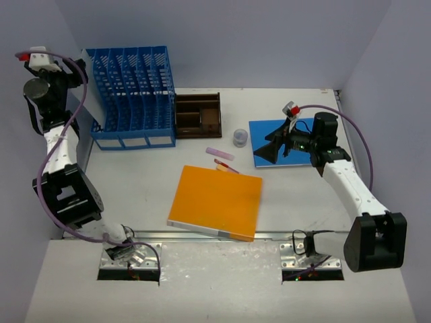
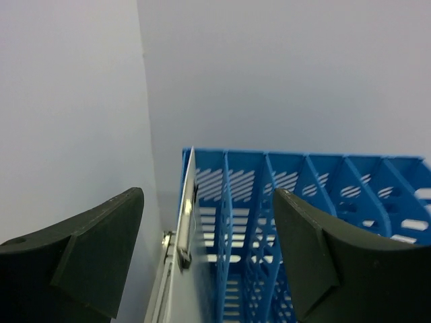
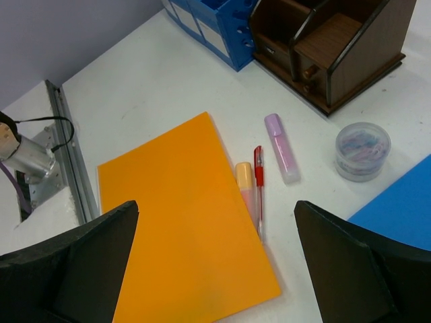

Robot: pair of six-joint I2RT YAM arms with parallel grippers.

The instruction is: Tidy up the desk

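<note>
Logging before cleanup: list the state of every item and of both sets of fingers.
Left fingers: open, empty.
Right fingers: open, empty.
File rack: upright.
Wooden tray: upright.
Orange folder: closed, flat on the desk.
Blue folder: flat on the desk.
Round container: upright.
Purple highlighter: capped, lying flat.
Red pen: lying flat.
Orange highlighter: lying flat beside the orange folder.

White links (image 1: 57,151), black joints (image 1: 374,242), purple cables (image 1: 370,165); right claw (image 1: 264,149) matte black
</note>
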